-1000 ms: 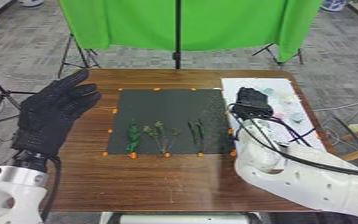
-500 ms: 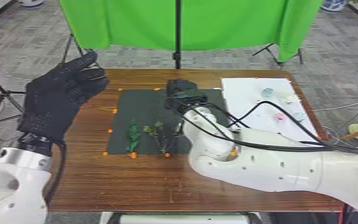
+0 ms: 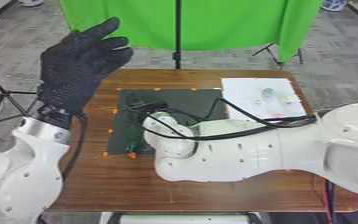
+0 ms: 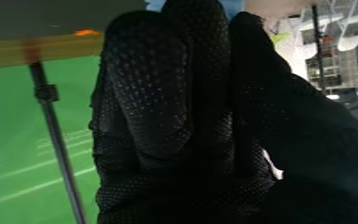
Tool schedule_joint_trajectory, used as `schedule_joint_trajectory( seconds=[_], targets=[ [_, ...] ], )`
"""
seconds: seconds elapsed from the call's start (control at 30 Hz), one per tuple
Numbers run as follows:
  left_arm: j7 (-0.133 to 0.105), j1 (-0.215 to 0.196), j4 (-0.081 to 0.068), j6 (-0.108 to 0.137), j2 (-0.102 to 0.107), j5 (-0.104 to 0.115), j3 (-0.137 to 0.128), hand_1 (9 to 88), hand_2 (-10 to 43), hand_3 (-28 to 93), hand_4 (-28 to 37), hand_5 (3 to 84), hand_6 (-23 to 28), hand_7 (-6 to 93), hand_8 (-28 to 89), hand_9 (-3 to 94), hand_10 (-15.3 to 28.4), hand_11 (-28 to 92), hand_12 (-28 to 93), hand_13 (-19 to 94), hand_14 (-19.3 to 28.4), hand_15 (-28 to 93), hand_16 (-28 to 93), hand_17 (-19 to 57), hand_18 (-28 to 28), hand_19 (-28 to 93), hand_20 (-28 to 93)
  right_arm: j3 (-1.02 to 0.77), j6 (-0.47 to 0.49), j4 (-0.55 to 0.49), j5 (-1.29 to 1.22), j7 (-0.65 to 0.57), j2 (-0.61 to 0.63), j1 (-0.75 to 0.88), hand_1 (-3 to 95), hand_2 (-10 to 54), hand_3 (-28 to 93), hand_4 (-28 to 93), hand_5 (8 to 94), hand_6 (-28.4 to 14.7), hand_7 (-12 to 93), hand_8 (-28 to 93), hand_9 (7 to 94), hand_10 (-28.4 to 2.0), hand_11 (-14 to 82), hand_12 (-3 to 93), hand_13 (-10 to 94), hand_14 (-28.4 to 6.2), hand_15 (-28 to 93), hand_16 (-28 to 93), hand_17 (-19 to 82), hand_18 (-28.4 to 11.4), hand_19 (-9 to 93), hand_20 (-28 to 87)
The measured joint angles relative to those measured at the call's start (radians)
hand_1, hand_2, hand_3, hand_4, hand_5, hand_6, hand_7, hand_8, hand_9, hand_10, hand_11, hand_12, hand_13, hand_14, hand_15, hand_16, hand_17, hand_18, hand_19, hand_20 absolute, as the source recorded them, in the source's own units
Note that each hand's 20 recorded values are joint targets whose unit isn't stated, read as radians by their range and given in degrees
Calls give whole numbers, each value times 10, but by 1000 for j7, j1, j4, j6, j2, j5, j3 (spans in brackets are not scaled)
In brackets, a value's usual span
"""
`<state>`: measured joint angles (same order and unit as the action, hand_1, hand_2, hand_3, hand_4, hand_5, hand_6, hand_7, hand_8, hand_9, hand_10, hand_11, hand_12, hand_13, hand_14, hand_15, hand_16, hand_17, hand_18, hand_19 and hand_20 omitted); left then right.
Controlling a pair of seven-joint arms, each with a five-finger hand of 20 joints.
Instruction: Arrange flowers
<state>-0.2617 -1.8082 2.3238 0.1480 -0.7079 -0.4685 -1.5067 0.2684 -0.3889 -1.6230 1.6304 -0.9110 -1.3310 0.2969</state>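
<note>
Well, the right hand [image 3: 147, 105] hangs over the dark mat [image 3: 195, 96] — pinching something pale blue [image 4: 232, 6] — the left hand [image 3: 79, 64] raised, loosely spread.

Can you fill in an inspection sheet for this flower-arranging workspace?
surface: brown table, with a black mat and a white sheet
job's things: green leaves on the mat's near left part; small pale flowers on the sheet
clutter: orange bits around the mat's edges
left hand: raised, open
right hand: over the mat; grip can't be told
cables: black cables along the right arm
surroundings: green cloth behind the table, black stands, grey floor
</note>
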Motion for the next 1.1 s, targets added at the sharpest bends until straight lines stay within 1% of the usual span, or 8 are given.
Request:
schedule_joint_trajectory(
  seconds=[0.17, 0.27, 0.37, 0.47, 0.53, 0.6, 0.77, 1.1],
  targets=[
    [13, 10, 7, 6, 7, -10, -12, 215, 82, 773, -230, 407, 122, 127, -82, 345, 227, 319, 114, 245, 284, 546, -107, -66, 284, 673, 45, -4, -11, 0, -34, 34, -29, -24, 554, -95, 677, -283, 829, 29, 237, 27, 936, -54, 140, 289, 856, -20, 557, 208, 373, -136, 922, -105],
    [10, 7, 16, 21, 13, -10, -15, 215, 82, 772, -230, 407, 122, 127, -83, 344, 228, 319, 114, 245, 284, 546, -106, -66, 284, 672, 43, -9, 0, 3, -63, 77, -36, -24, 553, -95, 664, -283, 825, 40, 237, 23, 937, -49, 137, 285, 848, -19, 566, 205, 365, -134, 919, -95],
    [-15, -12, 26, 28, 28, -9, -24, 216, 82, 772, -231, 408, 122, 127, -83, 344, 228, 319, 113, 245, 284, 546, -106, -66, 284, 672, 42, 8, 4, 4, -75, 96, -45, -27, 556, -95, 652, -283, 824, 46, 229, 11, 936, -47, 128, 279, 835, -20, 574, 201, 353, -132, 908, -87],
    [-72, -34, 28, 33, 54, -4, -23, 217, 82, 771, -231, 408, 122, 127, -83, 344, 228, 320, 114, 244, 284, 547, -106, -66, 284, 672, 40, 22, 3, 1, -88, 97, -48, -30, 558, -95, 642, -283, 823, 52, 212, 0, 937, -43, 102, 280, 827, -19, 583, 183, 344, -132, 884, -33],
    [-97, -42, 28, 35, 69, -1, -23, 217, 82, 772, -230, 408, 123, 127, -83, 344, 228, 320, 114, 244, 284, 548, -106, -66, 284, 672, 39, 22, 3, 1, -94, 99, -48, -29, 556, -95, 637, -283, 818, 55, 201, -6, 934, -42, 92, 274, 826, -20, 582, 184, 342, -131, 878, -15],
    [-103, -46, 28, 36, 77, 1, -26, 217, 82, 772, -229, 408, 123, 127, -82, 344, 228, 320, 114, 244, 284, 548, -106, -67, 284, 672, 37, 24, 3, 1, -103, 99, -48, -29, 553, -95, 632, -283, 810, 57, 194, -12, 926, -39, 66, 270, 824, -20, 581, 186, 339, -131, 871, 5],
    [-105, -49, 28, 36, 82, 7, -29, 219, 82, 772, -228, 409, 123, 127, -82, 344, 228, 320, 114, 244, 284, 549, -107, -67, 284, 672, 34, 31, 10, 3, -132, 99, -46, -32, 543, -95, 606, -283, 773, 59, 184, -34, 895, -39, 73, 246, 814, -21, 584, 182, 329, -133, 861, 36],
    [-126, -85, 29, 36, 96, 14, -48, 218, 81, 774, -226, 411, 124, 128, -83, 345, 228, 323, 113, 244, 284, 550, -107, -68, 284, 675, 26, 14, 33, 2, -177, 99, -44, -25, 542, -94, 550, -283, 731, 54, 182, -46, 857, -43, 99, 210, 807, -23, 590, 178, 322, -132, 857, 50]
  ],
)
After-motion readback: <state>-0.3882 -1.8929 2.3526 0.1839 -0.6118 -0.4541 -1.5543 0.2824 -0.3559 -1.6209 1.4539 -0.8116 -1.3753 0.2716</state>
